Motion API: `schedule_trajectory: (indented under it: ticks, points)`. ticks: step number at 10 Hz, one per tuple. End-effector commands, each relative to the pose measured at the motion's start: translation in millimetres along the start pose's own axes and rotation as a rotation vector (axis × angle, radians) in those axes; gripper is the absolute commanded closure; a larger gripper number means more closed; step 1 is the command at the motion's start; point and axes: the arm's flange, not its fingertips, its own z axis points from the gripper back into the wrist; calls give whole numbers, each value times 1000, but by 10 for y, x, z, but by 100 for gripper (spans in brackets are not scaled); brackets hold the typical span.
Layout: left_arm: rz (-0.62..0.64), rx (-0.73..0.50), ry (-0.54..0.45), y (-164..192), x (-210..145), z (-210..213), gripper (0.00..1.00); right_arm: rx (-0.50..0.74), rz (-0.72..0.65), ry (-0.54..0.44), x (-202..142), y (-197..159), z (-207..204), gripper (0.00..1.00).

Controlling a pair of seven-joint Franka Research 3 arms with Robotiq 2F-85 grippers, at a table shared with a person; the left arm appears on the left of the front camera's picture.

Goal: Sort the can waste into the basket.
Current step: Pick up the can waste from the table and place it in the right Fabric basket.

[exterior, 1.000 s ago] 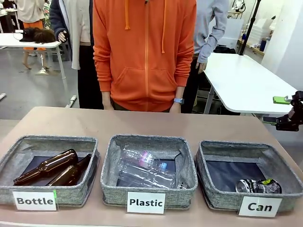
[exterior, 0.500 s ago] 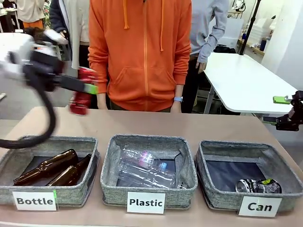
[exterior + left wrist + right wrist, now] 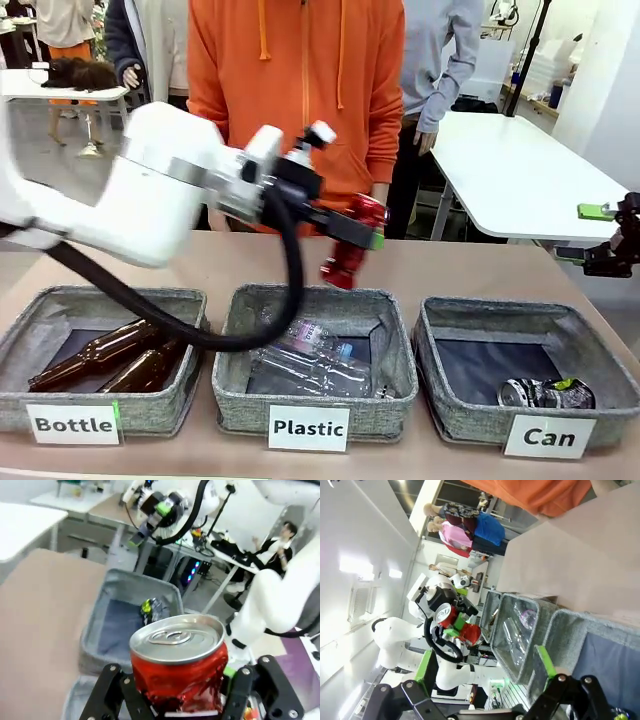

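Now 2 cans: 1 red can (image 3: 347, 246) in left pincer (image 3: 362, 240), 1 in basket (image 3: 440, 398).

A robotics lab: white worktables (image 3: 520, 170) and another robot arm (image 3: 280, 600) behind.

**My table and the three baskets on it**

The table (image 3: 440, 262) in front of me is a plain tan top. Three grey fabric baskets sit directly on it in a row along my edge: the "Bottle" basket (image 3: 30, 330) on my left, the "Plastic" basket (image 3: 232, 350) in the middle, the "Can" basket (image 3: 432, 350) on my right, near each other but apart. The far strip lies bare.
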Motion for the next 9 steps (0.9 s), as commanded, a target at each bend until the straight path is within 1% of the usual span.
schedule_trajectory:
  ticks: [1,2,3,4,5,6,7,8,9]
  points:
    - [-115,-84,-13,98,168,-603,100,-109,-46,32,-302,338,561,0]
    - [-156,-133,22,127,248,-926,100,-194,-60,-5,-499,379,858,0]
    - [-176,-150,51,133,326,-1228,100,-251,-76,-36,-789,384,1148,0]
    - [-183,-166,67,134,356,-1483,100,-305,-84,-42,-1032,341,1379,0]
    - [-207,-194,127,160,331,-1705,100,-365,-83,-63,-1234,277,1585,0]
    - [-249,-185,214,213,293,-1893,100,-368,-74,-102,-1416,255,1717,0]
    - [-273,-179,240,275,319,-2028,100,-315,-58,-166,-1550,248,1806,0]
    - [-311,-174,280,332,366,-2155,100,-355,-84,-77,-1310,279,1734,0]
    - [-349,-167,331,349,399,-2212,100,-355,-84,-77,-1310,279,1734,0]
